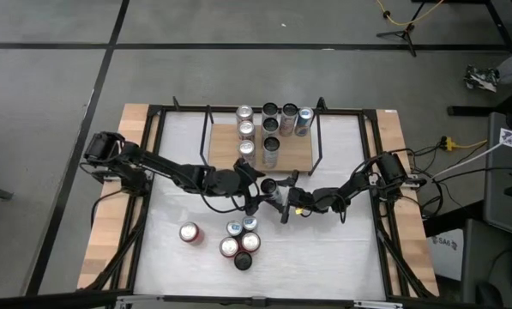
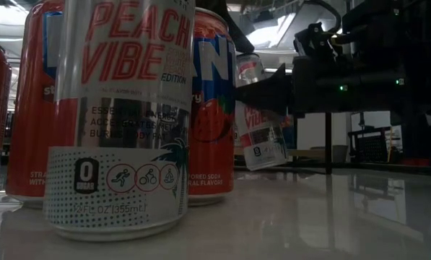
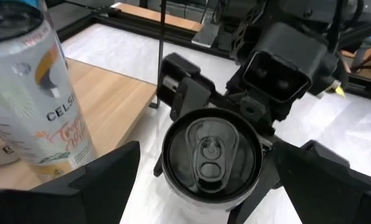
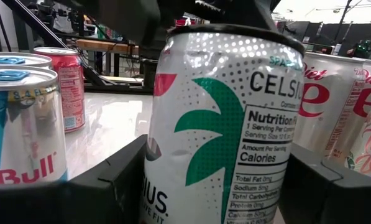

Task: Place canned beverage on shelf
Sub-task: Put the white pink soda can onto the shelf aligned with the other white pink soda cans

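A silver Celsius can hangs between both grippers just above the white table, just in front of the light-wood shelf. My right gripper reaches in from the table's right and is shut on this can. My left gripper comes from the left and is open; its fingers stand wide on either side of the can's top and do not touch it. Several cans stand upright on the shelf board. My right gripper pinches the can's side wall between its two fingers, one on each side. The fingers come in level from the table's right. In the low view the can leans a little; its base is just clear of the table.
Thin black rod uprights stand at the shelf's ends. One more Celsius can stands on the board close to my left gripper. Near the front edge stand a red can and a cluster of cans.
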Action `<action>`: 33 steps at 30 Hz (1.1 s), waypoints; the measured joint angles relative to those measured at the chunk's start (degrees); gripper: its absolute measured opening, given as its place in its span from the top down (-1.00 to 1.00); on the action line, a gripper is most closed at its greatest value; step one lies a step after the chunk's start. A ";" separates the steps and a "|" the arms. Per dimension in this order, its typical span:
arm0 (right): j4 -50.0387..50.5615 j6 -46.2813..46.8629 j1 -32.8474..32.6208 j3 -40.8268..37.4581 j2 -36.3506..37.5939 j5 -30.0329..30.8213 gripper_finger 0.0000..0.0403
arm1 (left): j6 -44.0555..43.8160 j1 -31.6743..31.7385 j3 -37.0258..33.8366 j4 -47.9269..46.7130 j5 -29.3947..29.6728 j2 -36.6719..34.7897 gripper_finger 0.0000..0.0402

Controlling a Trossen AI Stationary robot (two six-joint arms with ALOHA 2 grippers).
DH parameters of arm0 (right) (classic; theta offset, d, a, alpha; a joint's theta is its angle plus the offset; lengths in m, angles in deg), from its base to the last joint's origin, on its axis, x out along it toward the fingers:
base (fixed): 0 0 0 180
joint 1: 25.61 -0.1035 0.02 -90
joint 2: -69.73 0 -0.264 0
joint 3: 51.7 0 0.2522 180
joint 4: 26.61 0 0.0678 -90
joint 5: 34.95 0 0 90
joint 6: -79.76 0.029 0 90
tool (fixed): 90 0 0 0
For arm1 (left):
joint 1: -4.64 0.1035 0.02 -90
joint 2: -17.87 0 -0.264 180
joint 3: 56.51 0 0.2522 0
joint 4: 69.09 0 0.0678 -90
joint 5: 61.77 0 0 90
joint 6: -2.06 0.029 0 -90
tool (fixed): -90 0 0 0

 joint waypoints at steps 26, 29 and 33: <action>5.86 -0.33 -0.02 4.87 0.04 0.47 -0.33 | -4.14 0.37 0.04 -0.84 -2.79 1.16 -0.68; 5.86 -0.34 -0.02 4.87 0.04 0.66 -0.33 | -4.11 0.37 0.04 -0.86 -2.80 1.16 -0.60; 5.90 -0.33 -0.02 4.87 0.04 1.02 -0.33 | -4.03 0.37 0.04 -0.88 -2.74 1.16 -0.45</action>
